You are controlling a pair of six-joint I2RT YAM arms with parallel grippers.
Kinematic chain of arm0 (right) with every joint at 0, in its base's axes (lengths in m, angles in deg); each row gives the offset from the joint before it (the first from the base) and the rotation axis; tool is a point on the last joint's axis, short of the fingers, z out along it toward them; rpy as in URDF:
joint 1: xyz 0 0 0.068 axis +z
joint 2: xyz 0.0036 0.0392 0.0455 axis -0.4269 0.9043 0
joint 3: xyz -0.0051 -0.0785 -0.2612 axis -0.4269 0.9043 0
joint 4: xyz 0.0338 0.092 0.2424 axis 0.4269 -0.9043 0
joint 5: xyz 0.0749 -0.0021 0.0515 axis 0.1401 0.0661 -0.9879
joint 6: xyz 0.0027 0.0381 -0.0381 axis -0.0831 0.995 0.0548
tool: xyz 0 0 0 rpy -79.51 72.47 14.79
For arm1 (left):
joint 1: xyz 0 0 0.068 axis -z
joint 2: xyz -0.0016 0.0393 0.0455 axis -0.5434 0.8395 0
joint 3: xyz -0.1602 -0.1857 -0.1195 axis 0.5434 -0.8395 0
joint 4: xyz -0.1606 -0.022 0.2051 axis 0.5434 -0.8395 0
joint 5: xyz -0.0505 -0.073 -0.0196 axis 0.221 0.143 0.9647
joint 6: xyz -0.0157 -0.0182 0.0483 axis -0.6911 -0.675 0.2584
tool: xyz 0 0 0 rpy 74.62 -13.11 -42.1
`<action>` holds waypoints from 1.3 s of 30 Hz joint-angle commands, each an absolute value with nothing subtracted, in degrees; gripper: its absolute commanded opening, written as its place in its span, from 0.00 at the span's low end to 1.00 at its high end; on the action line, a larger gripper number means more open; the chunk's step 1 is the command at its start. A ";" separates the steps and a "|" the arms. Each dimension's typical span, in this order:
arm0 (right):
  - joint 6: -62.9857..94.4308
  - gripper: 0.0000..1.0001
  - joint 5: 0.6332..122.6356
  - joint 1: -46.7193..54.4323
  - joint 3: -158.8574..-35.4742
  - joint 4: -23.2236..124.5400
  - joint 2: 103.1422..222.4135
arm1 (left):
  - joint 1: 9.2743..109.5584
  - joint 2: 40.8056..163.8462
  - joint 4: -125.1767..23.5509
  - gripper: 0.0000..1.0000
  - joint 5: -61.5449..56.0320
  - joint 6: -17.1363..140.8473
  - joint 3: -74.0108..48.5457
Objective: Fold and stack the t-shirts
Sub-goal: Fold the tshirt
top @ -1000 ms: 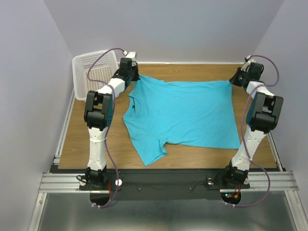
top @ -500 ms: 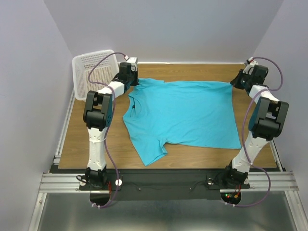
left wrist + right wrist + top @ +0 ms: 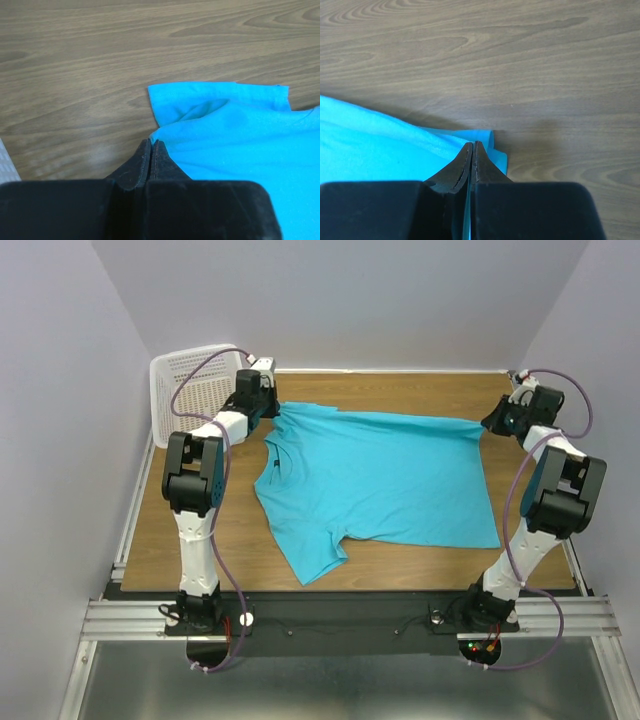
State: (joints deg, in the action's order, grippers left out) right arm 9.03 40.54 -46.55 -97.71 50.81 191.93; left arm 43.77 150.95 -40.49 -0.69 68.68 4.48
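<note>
One turquoise t-shirt (image 3: 375,475) lies spread on the wooden table, neck to the left, its far edge stretched between my grippers. My left gripper (image 3: 277,408) is shut on the shirt's far left sleeve corner; in the left wrist view the gripper (image 3: 151,142) pinches the cloth (image 3: 235,130). My right gripper (image 3: 487,423) is shut on the far right hem corner; in the right wrist view the gripper (image 3: 472,144) clamps the cloth (image 3: 380,145), with a small fold beside the tips.
A white mesh basket (image 3: 190,385) stands at the table's far left corner, right behind my left arm. Bare wood (image 3: 400,390) runs along the far edge of the table. Walls close in on both sides.
Both grippers have moved slightly outward and toward the near edge, dragging the shirt's far edge with them and pulling it tauter. The near hem and near sleeve have stayed in place.
</note>
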 commanded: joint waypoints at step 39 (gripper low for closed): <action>7.76 0.01 37.02 -49.70 -95.98 54.15 188.22 | 44.78 141.97 -30.50 0.00 -0.20 96.28 -2.11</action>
State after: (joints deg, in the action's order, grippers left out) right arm 7.43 37.51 -48.12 -94.30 51.70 189.81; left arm 44.86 144.30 -33.37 2.19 93.51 -2.82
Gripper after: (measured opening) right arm 0.020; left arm 0.036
